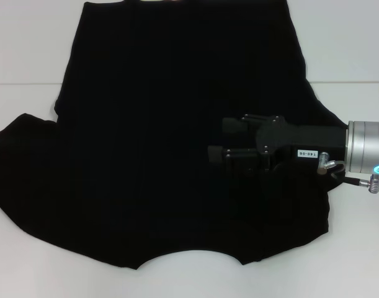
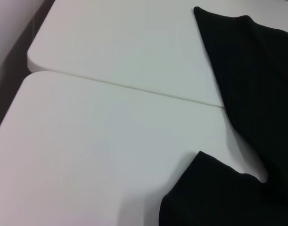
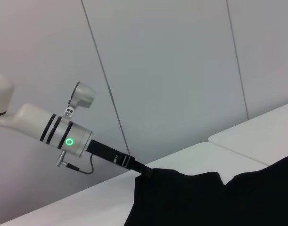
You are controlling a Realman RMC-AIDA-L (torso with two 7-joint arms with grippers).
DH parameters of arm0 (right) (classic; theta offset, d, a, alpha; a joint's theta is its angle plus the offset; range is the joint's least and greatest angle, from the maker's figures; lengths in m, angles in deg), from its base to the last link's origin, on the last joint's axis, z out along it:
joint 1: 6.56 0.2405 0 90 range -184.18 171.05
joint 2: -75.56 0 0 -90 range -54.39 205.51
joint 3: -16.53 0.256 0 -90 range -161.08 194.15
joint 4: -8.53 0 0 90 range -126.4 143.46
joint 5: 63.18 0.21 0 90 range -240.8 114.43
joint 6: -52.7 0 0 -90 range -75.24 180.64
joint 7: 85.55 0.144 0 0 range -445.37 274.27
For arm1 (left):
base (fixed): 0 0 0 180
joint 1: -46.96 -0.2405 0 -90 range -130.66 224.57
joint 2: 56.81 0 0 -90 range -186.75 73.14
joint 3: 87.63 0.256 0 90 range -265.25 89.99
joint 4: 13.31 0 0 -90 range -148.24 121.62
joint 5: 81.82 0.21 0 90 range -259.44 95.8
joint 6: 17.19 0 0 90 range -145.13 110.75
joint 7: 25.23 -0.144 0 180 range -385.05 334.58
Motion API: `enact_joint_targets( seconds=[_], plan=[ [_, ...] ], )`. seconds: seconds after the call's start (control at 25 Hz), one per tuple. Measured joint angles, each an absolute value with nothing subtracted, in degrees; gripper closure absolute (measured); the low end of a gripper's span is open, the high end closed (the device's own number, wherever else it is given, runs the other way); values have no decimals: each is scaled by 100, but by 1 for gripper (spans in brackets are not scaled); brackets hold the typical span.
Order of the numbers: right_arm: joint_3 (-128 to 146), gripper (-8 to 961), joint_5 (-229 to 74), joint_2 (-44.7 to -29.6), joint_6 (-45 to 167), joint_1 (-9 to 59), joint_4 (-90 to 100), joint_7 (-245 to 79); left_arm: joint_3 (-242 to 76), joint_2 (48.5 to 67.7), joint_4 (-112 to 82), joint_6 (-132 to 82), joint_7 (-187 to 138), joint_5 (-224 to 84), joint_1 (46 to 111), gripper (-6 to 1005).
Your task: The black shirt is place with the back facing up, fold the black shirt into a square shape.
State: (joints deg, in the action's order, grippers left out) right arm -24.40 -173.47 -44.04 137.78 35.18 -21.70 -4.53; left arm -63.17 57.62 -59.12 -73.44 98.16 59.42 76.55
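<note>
The black shirt [image 1: 164, 136] lies spread on the white table [image 1: 22, 49], plain side up. Its left sleeve [image 1: 22, 149] sticks out, and its right side is folded in over the body. My right gripper [image 1: 225, 141] reaches in from the right, high over the shirt's right half. Its two black fingers [image 1: 234, 125] stand apart with nothing clearly between them. My left arm [image 3: 63, 134] is outside the head view. The right wrist view shows it beyond the left sleeve [image 3: 176, 193], its gripper tip hidden at the sleeve's corner. The left wrist view shows the sleeve [image 2: 214, 197] and the shirt's left edge [image 2: 257, 70].
A seam [image 1: 28, 84] runs across the table [image 2: 111, 141] under the shirt. The table's rounded far corner [image 2: 30, 56] shows in the left wrist view. A grey panelled wall [image 3: 181, 70] stands behind the table.
</note>
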Motion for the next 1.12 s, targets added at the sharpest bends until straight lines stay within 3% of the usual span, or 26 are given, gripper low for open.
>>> enact_joint_targets(
  seconds=[1.12],
  plan=[
    [-2433,71,-17348,-4404,13770,3466,-2185,-504,-6318,5780,-6130,-7899,10268,6062,7631,995]
  ],
)
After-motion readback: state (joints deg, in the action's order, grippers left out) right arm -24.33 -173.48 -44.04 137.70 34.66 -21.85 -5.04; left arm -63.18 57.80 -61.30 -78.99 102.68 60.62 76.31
